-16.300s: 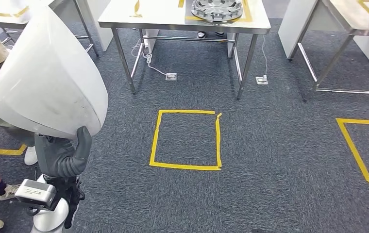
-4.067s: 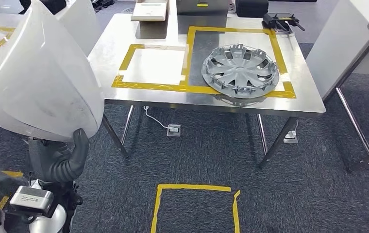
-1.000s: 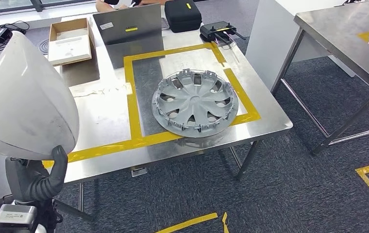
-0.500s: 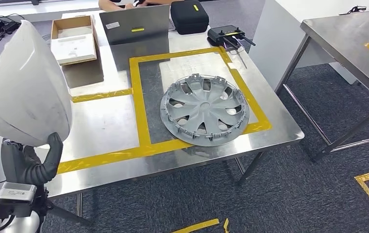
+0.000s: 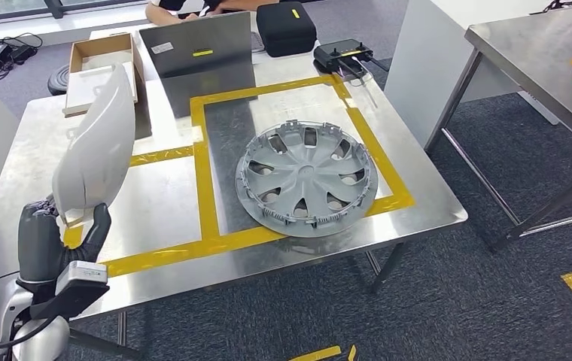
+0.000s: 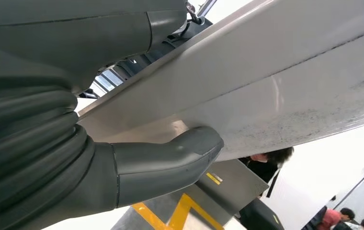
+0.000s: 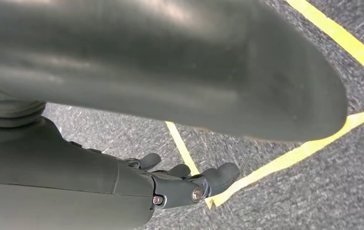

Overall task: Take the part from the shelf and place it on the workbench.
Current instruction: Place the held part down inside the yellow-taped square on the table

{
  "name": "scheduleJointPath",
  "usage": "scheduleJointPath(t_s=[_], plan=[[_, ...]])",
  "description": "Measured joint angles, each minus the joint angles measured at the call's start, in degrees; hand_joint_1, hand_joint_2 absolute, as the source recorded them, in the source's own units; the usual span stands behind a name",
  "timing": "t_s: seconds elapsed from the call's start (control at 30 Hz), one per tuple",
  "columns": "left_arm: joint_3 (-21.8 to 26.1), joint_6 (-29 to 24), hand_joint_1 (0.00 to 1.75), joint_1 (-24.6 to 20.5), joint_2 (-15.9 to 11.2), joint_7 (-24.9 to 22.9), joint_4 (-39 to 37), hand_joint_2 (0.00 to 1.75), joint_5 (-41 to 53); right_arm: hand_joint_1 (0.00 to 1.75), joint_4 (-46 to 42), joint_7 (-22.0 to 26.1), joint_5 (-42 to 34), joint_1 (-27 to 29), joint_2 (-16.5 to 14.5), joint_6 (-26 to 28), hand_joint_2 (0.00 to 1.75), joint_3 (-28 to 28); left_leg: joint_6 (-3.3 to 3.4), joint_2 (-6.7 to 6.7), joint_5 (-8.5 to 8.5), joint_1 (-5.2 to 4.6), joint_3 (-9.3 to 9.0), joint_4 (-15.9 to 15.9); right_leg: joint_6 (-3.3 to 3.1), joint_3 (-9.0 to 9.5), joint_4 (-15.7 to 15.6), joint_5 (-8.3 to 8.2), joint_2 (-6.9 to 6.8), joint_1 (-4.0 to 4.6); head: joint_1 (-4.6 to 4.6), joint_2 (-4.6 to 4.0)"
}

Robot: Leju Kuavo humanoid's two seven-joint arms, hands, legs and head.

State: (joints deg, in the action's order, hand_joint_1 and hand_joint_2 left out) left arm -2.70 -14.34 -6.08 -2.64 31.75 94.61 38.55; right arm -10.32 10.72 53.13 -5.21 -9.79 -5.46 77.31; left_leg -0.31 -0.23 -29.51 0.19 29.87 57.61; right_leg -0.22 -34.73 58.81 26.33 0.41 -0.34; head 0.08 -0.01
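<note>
Here the white part (image 5: 95, 154), a curved shell-like panel, is held upright over the left portion of the steel surface (image 5: 162, 210), at about nine o'clock from the grey wheel cover (image 5: 306, 178). It is gripped at its lower edge by the left hand (image 5: 57, 241); in the left wrist view the thick grey thumb is pressed against the pale underside of the part (image 6: 276, 81), with the hand (image 6: 98, 158) wrapped on it. Whether the lower edge of the part touches the surface cannot be told.

The wheel cover is laid flat inside a rectangle of yellow tape (image 5: 206, 188), its rim overlapping the tape line at six o'clock. At twelve o'clock from it, along the far edge of the surface, a grey laptop (image 5: 200, 47), a black case (image 5: 287, 26) and a black device with antennas (image 5: 342, 54) are seen. An open cardboard box (image 5: 106, 56) is found at about eleven o'clock, partly hidden behind the part. A second steel bench (image 5: 546, 53) is seen well apart at two o'clock.

In the right wrist view the right hand (image 7: 185, 184) is seen above grey carpet (image 7: 314, 191) crossed by yellow tape lines; its dark fingers (image 7: 221, 175) are held open with nothing held, slightly apart from one another.
</note>
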Motion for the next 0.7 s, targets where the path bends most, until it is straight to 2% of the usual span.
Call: scheduleJointPath(t_s=[0.1, 0.17, 0.37, 0.47, 0.53, 0.7], plan=[[-0.4, 0.8, 1.75, -1.0, -0.6, 0.1, -1.6, 1.75, 2.0, 0.00, 0.0, -0.2, 0.3, 0.0, 0.0, -0.2, 0.00, -0.1, -0.40, -0.01, 0.03, 0.04, -0.19, -0.2, -0.15, 0.07, 0.0, 0.09, -0.03, 0.05, 0.01, 0.00], [-1.4, 0.7, 1.75, -3.8, -1.7, 0.7, -5.5, 1.75, 5.9, 0.00, 0.0, -0.5, 0.5, -0.1, 0.0, -0.5, 0.00, -0.2, -0.59, -0.08, 0.10, 0.05, -0.28, -0.2, -0.22, 0.11, 0.0, 0.09, -0.13, 0.07, 0.01, 0.00], [-4.0, -6.0, 1.75, -17.9, -2.3, -2.3, -25.2, 1.75, 18.7, 0.00, 0.0, -0.6, -0.6, -0.5, 0.0, -0.6, 0.00, -0.1, -0.84, -0.06, 0.31, 0.04, -0.29, -0.2, -0.37, 0.20, 0.0, -0.24, -0.14, 0.04, 0.02, 0.00], [-4.7, -8.1, 1.75, -22.4, -2.0, -3.1, -32.2, 1.75, 20.6, 0.00, 0.0, -0.5, -0.7, -0.5, 0.0, -0.5, 0.00, -0.1, -0.85, 0.11, 0.32, 0.02, -0.36, -0.2, -0.38, 0.21, 0.0, -0.36, 0.05, -0.03, 0.02, 0.00], [-5.2, -11.0, 1.75, -24.6, -1.8, -4.2, -36.4, 1.75, 22.9, 0.00, 0.0, -0.6, -0.6, -0.4, 0.0, -0.2, 0.00, -0.1, -0.85, 0.13, 0.32, 0.00, -0.39, -0.2, -0.35, 0.21, -0.1, -0.39, 0.08, -0.04, 0.03, 0.00], [-5.5, -23.0, 1.75, -31.3, -1.9, -8.8, -50.8, 1.75, 30.2, 0.00, 0.0, -1.4, -0.3, -0.4, 0.0, 0.5, 0.00, -0.1, -0.85, 0.12, 0.32, -0.01, -0.36, -0.2, -0.34, 0.21, -0.1, -0.39, 0.07, -0.04, 0.02, 0.00]])
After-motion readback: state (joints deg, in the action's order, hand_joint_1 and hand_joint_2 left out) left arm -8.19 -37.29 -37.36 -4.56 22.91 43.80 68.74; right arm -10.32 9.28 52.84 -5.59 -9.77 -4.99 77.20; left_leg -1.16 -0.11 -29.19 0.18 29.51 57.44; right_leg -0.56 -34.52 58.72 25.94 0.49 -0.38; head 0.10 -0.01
